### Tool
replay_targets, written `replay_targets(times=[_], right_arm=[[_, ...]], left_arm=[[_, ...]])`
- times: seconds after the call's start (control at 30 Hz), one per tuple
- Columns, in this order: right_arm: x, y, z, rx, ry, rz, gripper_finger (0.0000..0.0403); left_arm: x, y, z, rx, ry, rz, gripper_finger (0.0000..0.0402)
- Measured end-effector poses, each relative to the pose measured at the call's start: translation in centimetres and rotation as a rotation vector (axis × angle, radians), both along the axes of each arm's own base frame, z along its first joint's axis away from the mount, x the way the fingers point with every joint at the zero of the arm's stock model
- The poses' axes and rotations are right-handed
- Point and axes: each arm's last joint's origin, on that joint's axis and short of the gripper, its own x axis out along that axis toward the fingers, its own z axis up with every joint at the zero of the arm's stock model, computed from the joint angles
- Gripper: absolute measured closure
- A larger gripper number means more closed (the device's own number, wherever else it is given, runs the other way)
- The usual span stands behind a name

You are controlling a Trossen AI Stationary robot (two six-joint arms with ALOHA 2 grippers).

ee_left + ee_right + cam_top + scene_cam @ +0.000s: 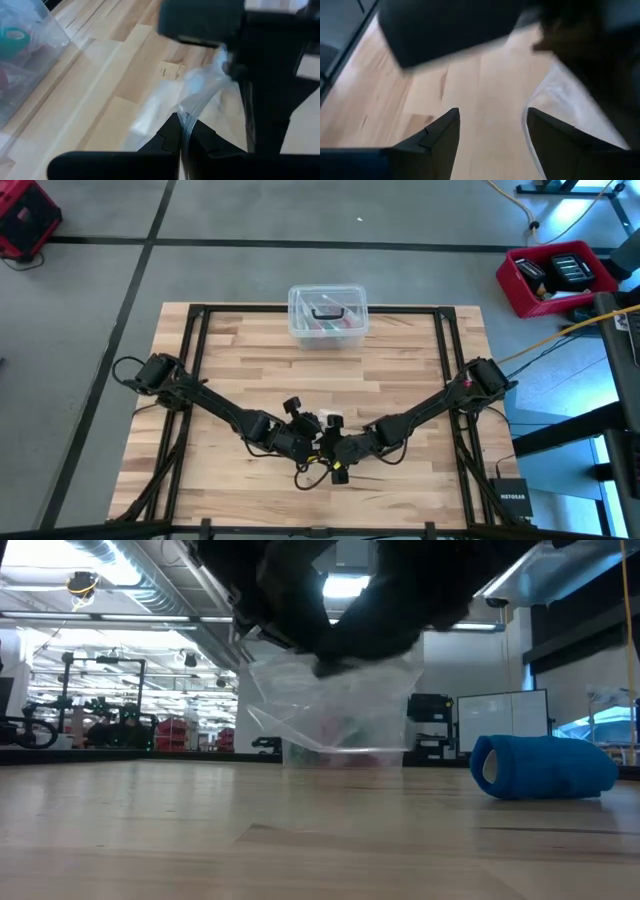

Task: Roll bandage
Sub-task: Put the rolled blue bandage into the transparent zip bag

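Step in hand: the bandage [545, 768] already lies as a tight blue roll on the surface [250, 370]; both arms are busy with a clear plastic bag [335, 705], likely to pack it.
Left claw [181, 131]: pinched tight on the bag's edge, holding it above the surface.
Right claw [492, 135]: fingers about half open, empty, right next to the bag.
Bandage: resting on its side, apart from the bag, untouched.
Next move: probably the right claw catches the bag's other lip, or fetches the roll.
Lidded box [327, 315]: at the far edge, well clear.

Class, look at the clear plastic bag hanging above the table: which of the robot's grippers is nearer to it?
Left. The left gripper is shut on the clear plastic bag, pinching its edge. The right gripper is open beside the bag, not holding it.
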Motion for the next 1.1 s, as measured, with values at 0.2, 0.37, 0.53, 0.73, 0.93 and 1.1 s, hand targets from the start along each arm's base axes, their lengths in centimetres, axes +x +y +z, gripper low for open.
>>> replay_targets(times=[0.2, 0.37, 0.53, 0.73, 0.93, 1.1], right_arm=[[0.4, 0.1, 1.9, -0.077, 0.089, -0.02, 0.0172], [-0.4, 1.5, 5.1, -0.146, 0.244, -0.004, 0.0172], [-1.6, 3.2, 7.4, -0.256, 0.274, 0.0, 0.0172], [-4.9, 4.7, 7.5, -0.369, 0.382, -0.01, 0.0172], [-8.2, 3.5, 4.4, -0.375, 0.387, -0.028, 0.0172], [-9.0, 1.4, 0.8, -0.277, 0.398, -0.021, 0.0172]], left_arm=[[-0.1, -0.3, 0.0, -0.004, 0.0, -0.011, 0.0398], [-0.1, -0.4, 0.0, -0.004, -0.001, -0.013, 0.0398], [-0.1, -0.4, 0.0, -0.005, -0.001, -0.014, 0.0398], [-0.1, -0.4, 0.0, -0.005, -0.001, -0.014, 0.0398], [-0.1, -0.4, 0.0, 0.004, 0.003, -0.022, 0.0398], [-0.2, -0.6, 0.0, 0.009, 0.005, -0.031, 0.0398]])
